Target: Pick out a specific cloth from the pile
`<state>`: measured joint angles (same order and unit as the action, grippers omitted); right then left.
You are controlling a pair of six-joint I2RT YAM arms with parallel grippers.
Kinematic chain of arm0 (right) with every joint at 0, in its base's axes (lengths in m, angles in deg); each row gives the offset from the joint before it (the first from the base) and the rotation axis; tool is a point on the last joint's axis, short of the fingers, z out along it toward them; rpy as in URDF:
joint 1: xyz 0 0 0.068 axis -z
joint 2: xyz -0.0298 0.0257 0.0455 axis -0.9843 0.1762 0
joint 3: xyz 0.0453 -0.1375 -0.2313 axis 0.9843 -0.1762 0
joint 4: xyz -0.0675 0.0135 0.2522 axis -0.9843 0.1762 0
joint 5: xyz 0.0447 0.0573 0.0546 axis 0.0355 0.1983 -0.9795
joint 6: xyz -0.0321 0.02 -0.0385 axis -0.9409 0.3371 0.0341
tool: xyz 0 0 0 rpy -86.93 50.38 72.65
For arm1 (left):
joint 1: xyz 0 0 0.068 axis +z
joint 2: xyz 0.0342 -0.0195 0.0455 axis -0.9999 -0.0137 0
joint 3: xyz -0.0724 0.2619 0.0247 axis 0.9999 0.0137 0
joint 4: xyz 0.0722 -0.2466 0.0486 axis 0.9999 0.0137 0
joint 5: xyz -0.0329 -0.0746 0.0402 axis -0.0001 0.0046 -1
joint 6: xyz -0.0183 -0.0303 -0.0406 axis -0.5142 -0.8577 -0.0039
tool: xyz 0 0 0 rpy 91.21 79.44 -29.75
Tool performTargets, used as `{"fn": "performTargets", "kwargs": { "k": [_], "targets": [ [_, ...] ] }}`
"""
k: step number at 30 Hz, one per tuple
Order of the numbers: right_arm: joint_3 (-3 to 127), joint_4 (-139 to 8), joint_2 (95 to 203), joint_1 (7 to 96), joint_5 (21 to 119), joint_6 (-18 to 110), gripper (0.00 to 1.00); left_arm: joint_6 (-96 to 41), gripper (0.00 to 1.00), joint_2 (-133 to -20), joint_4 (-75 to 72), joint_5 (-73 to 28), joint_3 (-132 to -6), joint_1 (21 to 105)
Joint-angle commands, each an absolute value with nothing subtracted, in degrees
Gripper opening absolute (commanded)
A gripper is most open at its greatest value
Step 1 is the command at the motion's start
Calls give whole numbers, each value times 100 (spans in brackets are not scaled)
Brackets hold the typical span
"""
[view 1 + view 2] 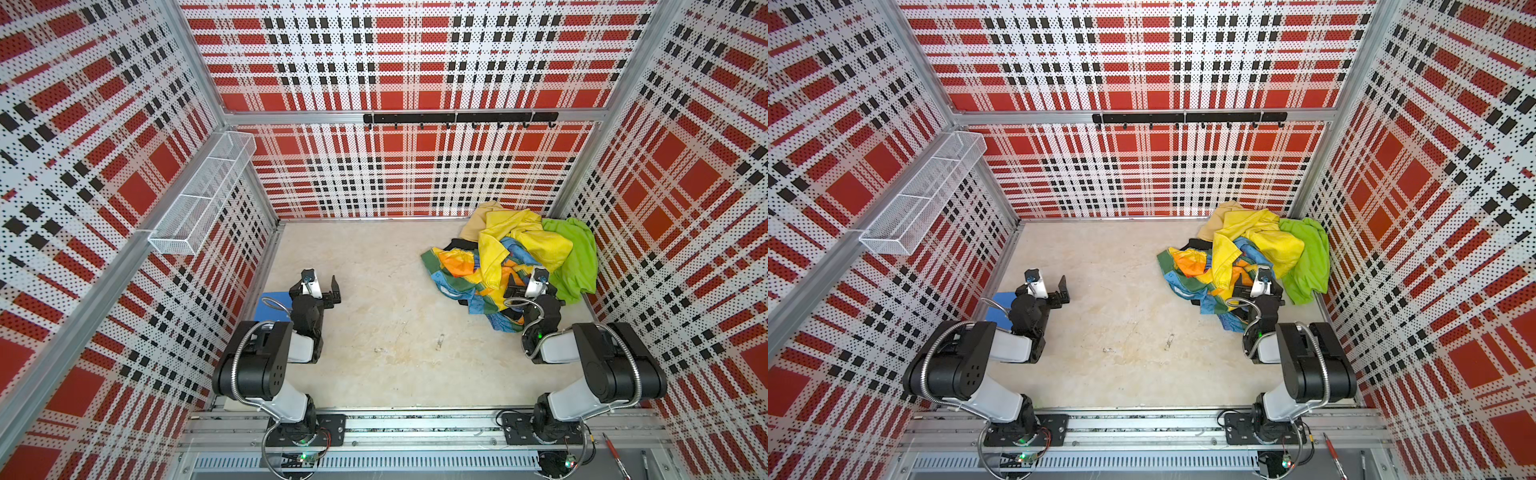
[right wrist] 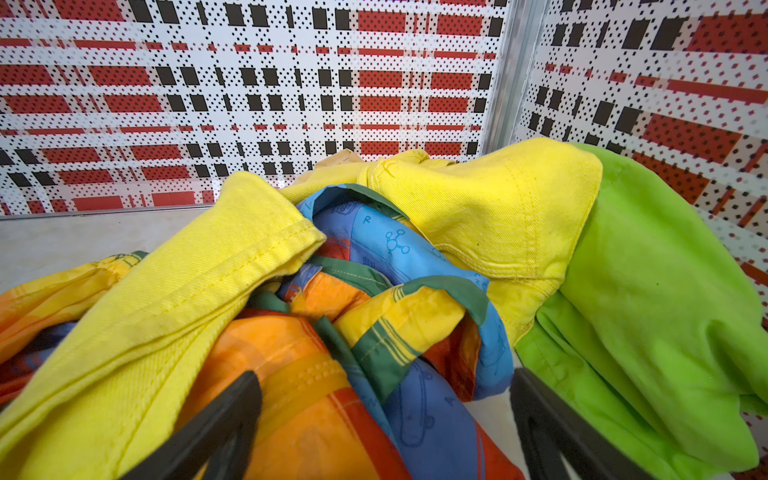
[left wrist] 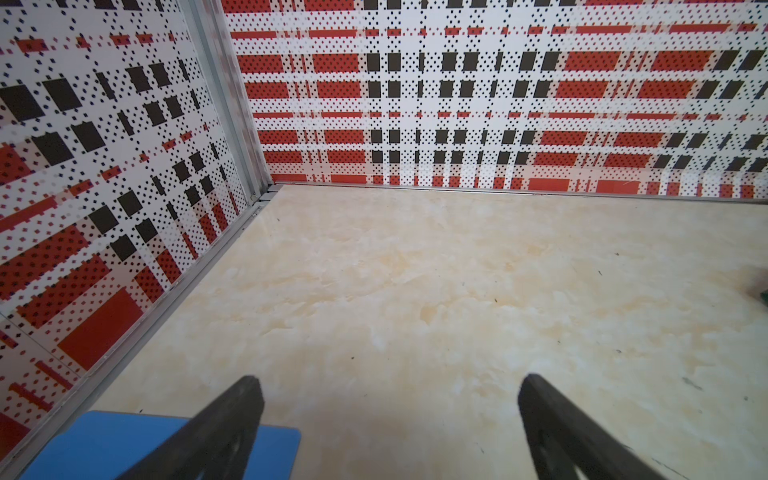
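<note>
"Cream, faintly marbled laminate bench (image 1: 374,332), was it?"

"It was, scuffed in places. Perforated wall panels (image 1: 395,174) printed in red, white and black plaid boxed it in. A white wire-mesh basket (image 1: 199,199) hung on the left wall, and a black hook rail (image 1: 457,117) ran along the back one. A flat blue pad (image 1: 272,305) lay by the left wall."

"And the plain black matte cloth (image 1: 462,244)?"

"Mostly buried. Only a dark sliver showed in both top views, at the pile's left side, tucked between the yellow twill garment (image 1: 498,245) and the rainbow-patched sheet (image 1: 453,266). The heaped pile of bright fabrics (image 1: 519,253) sat in the far right corner. A lime green piece (image 1: 577,257) lay against the right wall and a tan one (image 1: 478,218) at the back."

"The arms?"

"The left end effector (image 3: 390,380) stood wide over bare bench, well apart from the pile, holding nothing. The right end effector (image 2: 384,376) was spread wide at the pile's near edge. Its fingers (image 2: 232,411) were either side of the patched sheet, not closed on it."
</note>
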<state>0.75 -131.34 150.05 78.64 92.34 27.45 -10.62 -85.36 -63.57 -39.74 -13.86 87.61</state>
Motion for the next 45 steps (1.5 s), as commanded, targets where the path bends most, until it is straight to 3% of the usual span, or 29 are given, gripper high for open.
{"fn": "performTargets", "kwargs": {
  "k": [1,18,25,29,34,40,45],
  "targets": [
    [47,-13398,15037,7853,9272,2702,100,-1066,99,-8491,-6501,-4040,-1414,8740],
    [-222,-13889,15027,7853,9440,2766,100,-1169,99,-8416,-6893,-3709,-1166,8894],
    [-498,-14048,14586,7853,9506,2772,100,-720,99,-7734,-6394,-4336,-1154,8409],
    [-176,-12272,13495,7851,9689,2985,100,-663,99,-6943,-4911,-4933,-1596,7915],
    [656,-9729,12342,7803,9575,3681,100,-1474,99,-5988,-3365,-4461,-2016,7365],
    [1652,-7667,12040,7372,9706,4479,100,-2893,99,-5379,-2027,-3586,-2427,6988],
    [2290,-6398,12254,7264,9431,5039,100,-3380,99,-5220,-2054,-3197,-2267,6465]
  ]
}}
